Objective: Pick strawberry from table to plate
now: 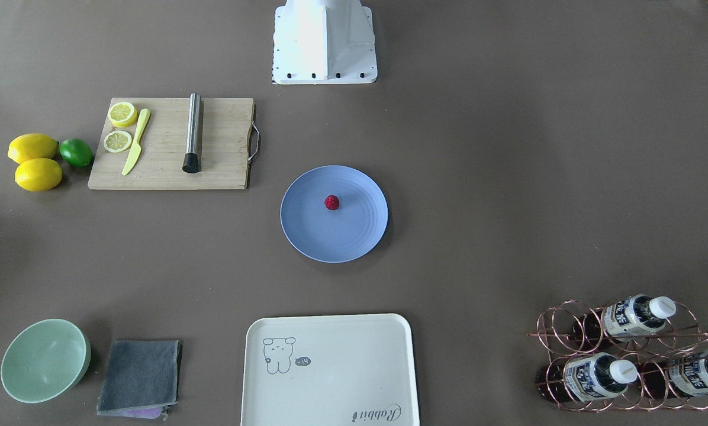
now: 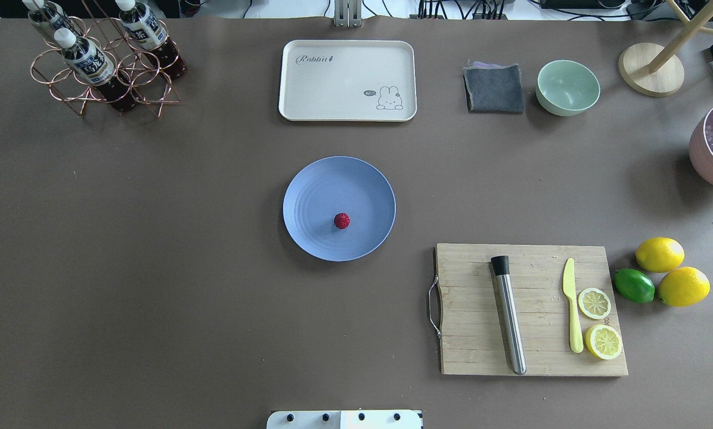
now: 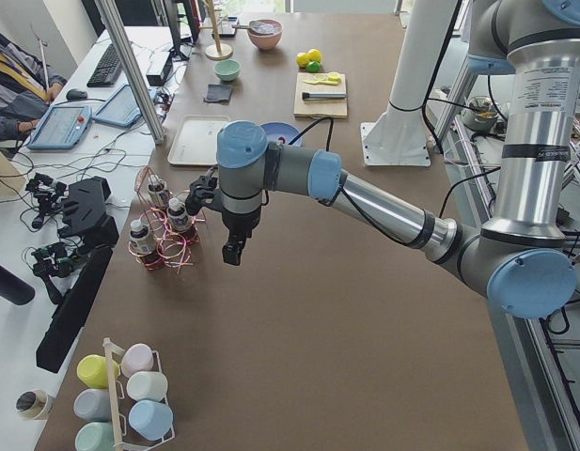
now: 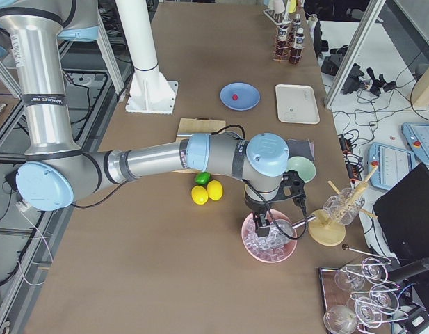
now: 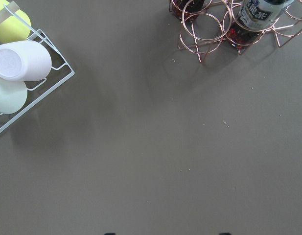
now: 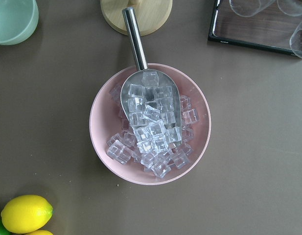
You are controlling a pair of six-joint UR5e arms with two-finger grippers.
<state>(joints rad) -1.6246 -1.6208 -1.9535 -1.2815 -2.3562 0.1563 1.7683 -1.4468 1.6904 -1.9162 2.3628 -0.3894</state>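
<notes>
The strawberry [image 1: 331, 202] is showing dark red and bumpy against the periwinkle-blue plate [image 1: 354, 236], which is carrying faint concentric rings. The worktop [image 1: 508, 177] is reading matte grey-brown. The tray [image 1: 330, 378] is showing cream with a grey line-drawn rabbit and script lettering. The mint-green bowl [image 1: 45, 360] is sitting by a dark grey cloth [image 1: 141, 376]. The lemons [image 1: 32, 148] are shining yellow, the lime [image 1: 76, 152] green. Below the right jaws, a pink bowl [image 6: 104, 127] is holding clear ice cubes [image 6: 151, 127] and a silver scoop [image 6: 136, 44]. Near the left jaws, a wire rack [image 5: 199, 34] is gleaming copper.
</notes>
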